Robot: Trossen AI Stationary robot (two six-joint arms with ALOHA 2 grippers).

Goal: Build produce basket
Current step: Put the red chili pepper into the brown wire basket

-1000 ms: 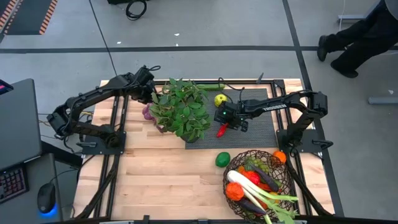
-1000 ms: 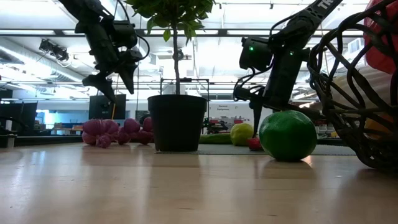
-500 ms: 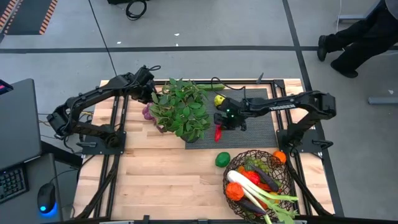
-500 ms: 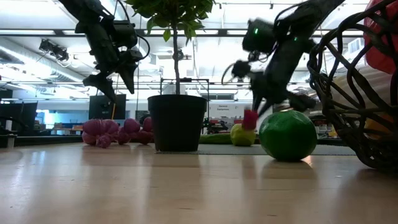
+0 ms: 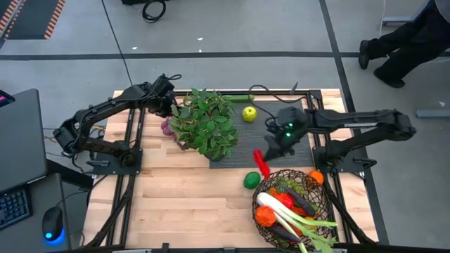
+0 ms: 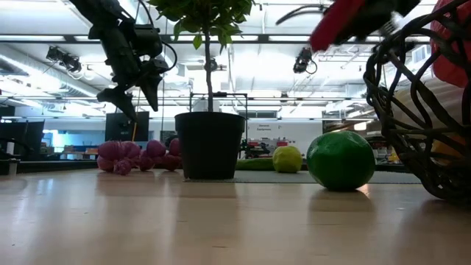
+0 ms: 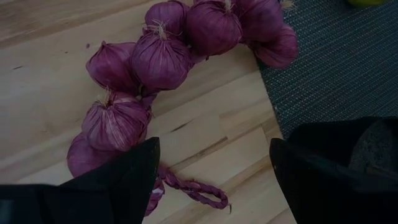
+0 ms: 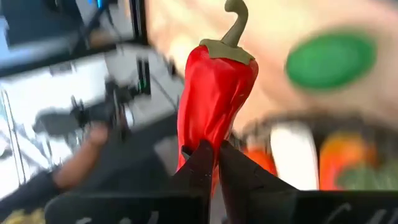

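Carrying the red chili (image 5: 261, 163) clear of the black ribbed mat (image 5: 299, 144), the right claw (image 5: 270, 150) is clenched on its tip, as the right wrist view shows, with the pepper's stem end pointing away from the fingers. A second ago this claw was down on the mat with the chili lying under it; half a second ago it was already lifting the pepper beside the potted plant (image 5: 205, 123). Now the chili is hanging in the air just beside the rim of the basket (image 5: 261, 191), near the lime (image 5: 252, 180) that is sitting on the desk (image 5: 183, 197). That change means the pick has worked and only the drop into the basket is left for this piece.

Waiting on the far side of the plant, the left claw (image 5: 169, 105) is spread wide and empty, hovering over the purple bunch (image 7: 161, 56) exactly as it was a second ago.

Filling up already, the basket is holding a leek, orange pieces and other produce. The lime, the lemon (image 5: 249, 112), the cucumber (image 5: 238, 97) and the purple bunch are lying outside, so several trips are probably remaining.
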